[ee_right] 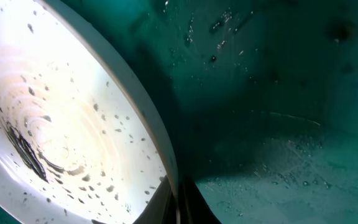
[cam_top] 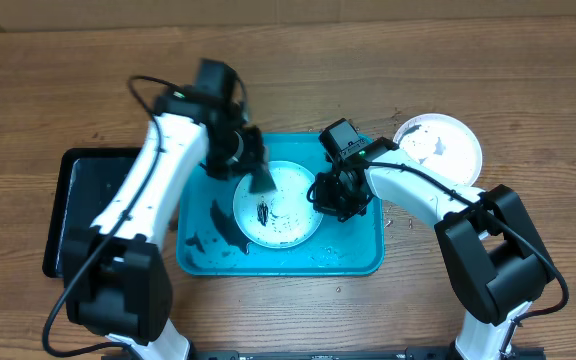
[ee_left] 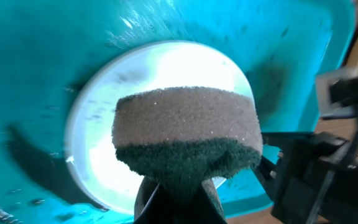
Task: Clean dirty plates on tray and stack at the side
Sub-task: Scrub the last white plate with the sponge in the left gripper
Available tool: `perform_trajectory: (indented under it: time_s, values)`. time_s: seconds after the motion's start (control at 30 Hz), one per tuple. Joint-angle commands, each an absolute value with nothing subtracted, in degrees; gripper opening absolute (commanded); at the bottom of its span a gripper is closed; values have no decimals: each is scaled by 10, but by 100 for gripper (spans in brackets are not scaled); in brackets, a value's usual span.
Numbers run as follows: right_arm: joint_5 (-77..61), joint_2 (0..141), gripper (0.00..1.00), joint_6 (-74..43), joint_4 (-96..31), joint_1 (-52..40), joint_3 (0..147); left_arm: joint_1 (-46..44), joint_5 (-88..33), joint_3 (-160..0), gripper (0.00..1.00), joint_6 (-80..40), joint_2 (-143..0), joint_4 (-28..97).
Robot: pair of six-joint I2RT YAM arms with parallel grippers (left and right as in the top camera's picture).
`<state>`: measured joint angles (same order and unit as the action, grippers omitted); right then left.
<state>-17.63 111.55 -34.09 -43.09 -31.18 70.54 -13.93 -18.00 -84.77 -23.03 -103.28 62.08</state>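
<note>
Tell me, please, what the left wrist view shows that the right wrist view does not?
Only the left wrist view: the grey-brown and dark-green foam sponge pinched in the left gripper over the small round white plate, and the black right arm at the plate's edge. Only the right wrist view: the thick black smear on the plate's centre, and the right gripper shut on its rim. Both: the plate lying in the large turquoise plastic tray.

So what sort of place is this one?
Likely a lab bench set up for dishwashing practice: wood-grain table, wet turquoise plastic tray holding a smeared round white plate, tan-and-green scrubbing sponge.
</note>
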Motion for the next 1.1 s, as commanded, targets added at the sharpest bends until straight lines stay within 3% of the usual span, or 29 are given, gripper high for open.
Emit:
perform_trajectory:
  time_s: [0.0,0.37,0.67,0.87,1.07]
  values:
    - [-181,1121,5,-345,-429,-315,708,-184,-176,-781,4,-274,-1038,568]
    - [-181,1121,5,-345,-440,-315,708,-252,-170,-652,4,-384,-1038,397]
    - [-181,1121,4,-343,-456,-315,708,-248,-34,-636,4,-378,-1038,407]
    - [-181,1121,4,-305,-477,-315,708,-231,139,-637,4,-372,-1038,471]
    - [-181,1121,4,-298,-485,-316,708,-201,143,-673,4,-342,-1038,517]
